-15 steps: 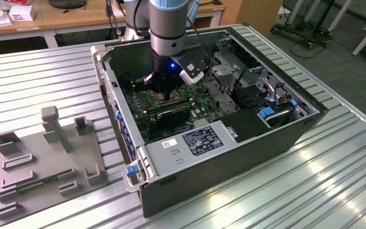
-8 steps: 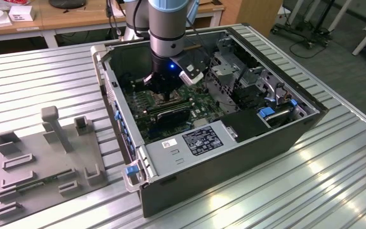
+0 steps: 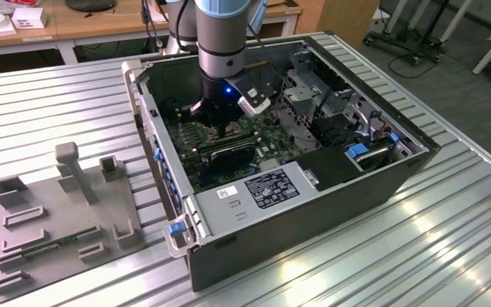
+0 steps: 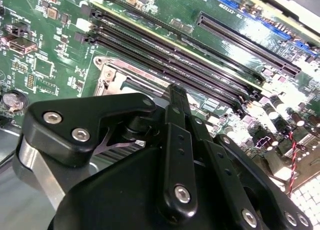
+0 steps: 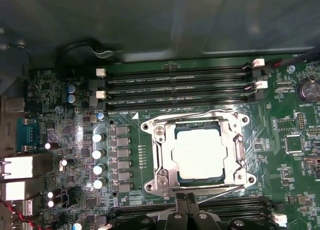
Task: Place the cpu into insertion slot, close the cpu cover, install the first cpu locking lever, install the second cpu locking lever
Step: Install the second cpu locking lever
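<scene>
The cpu (image 5: pixel 199 154) sits under the closed cpu cover (image 5: pixel 196 149). The gripper (image 5: pixel 186 202), fingers together, works a locking lever (image 5: pixel 220 191), which needs pressing under its catch.

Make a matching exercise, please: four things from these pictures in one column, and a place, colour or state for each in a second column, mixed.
Things:
1. cpu
2. cover
3. memory slots
4. pincer

Descriptions:
A. long, narrow and black, lying beside the socket
B. down inside the open computer case, over the green board
C. pale square face, seated in the socket
D. silvery frame lying flat around the chip

Pairs: 1-C, 2-D, 3-A, 4-B
</scene>
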